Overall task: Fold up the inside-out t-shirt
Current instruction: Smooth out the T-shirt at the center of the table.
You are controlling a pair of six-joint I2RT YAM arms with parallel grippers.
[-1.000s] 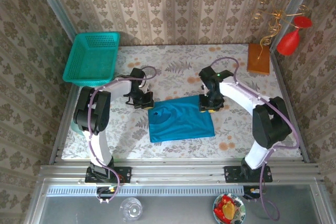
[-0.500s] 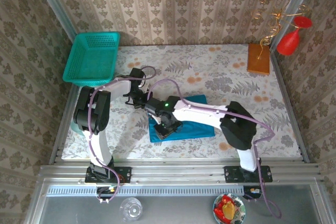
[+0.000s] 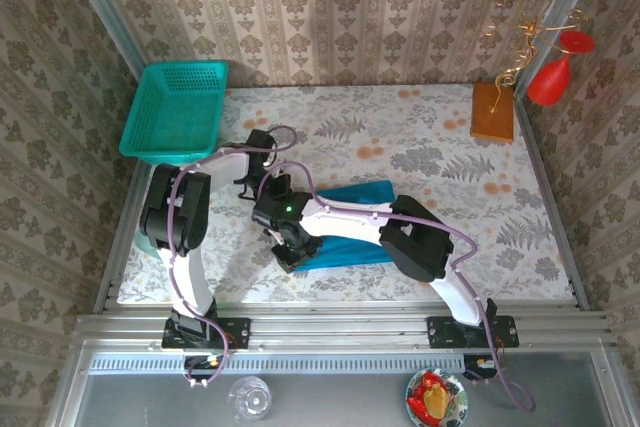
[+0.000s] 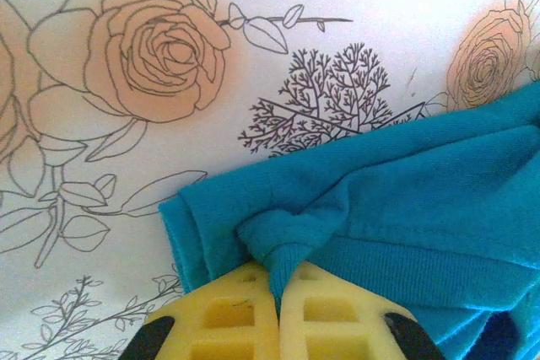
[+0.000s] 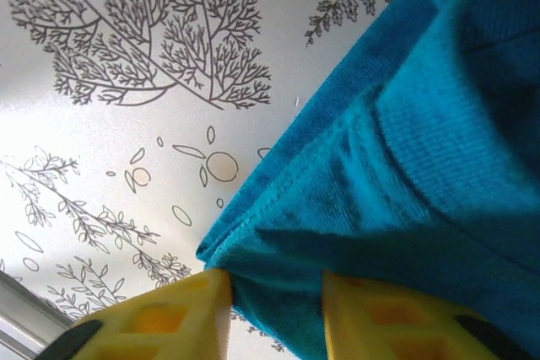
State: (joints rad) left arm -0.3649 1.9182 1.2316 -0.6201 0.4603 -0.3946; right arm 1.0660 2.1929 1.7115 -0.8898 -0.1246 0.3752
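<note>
The inside-out t-shirt (image 3: 355, 247) lies folded, blue-teal, on the flowered table (image 3: 470, 197) in the top view. My left gripper (image 3: 268, 190) sits at its far left corner. In the left wrist view that gripper (image 4: 278, 271) is shut on a ribbed fold of the shirt (image 4: 405, 183). My right arm reaches across the shirt to its near left corner, where the right gripper (image 3: 290, 252) stands. In the right wrist view its yellow fingers (image 5: 194, 301) stand apart at a layered corner of the shirt (image 5: 422, 149), still closing and not yet gripping the cloth.
A teal mesh basket (image 3: 175, 112) stands at the far left corner of the table. A brown block (image 3: 492, 112) lies at the far right, with a red ornament (image 3: 550, 77) beyond it. The table's near edge runs just below the shirt.
My right arm has swung from the shirt's far right corner across to its near left corner and its gripper is still closing there. The left gripper has kept its hold.
</note>
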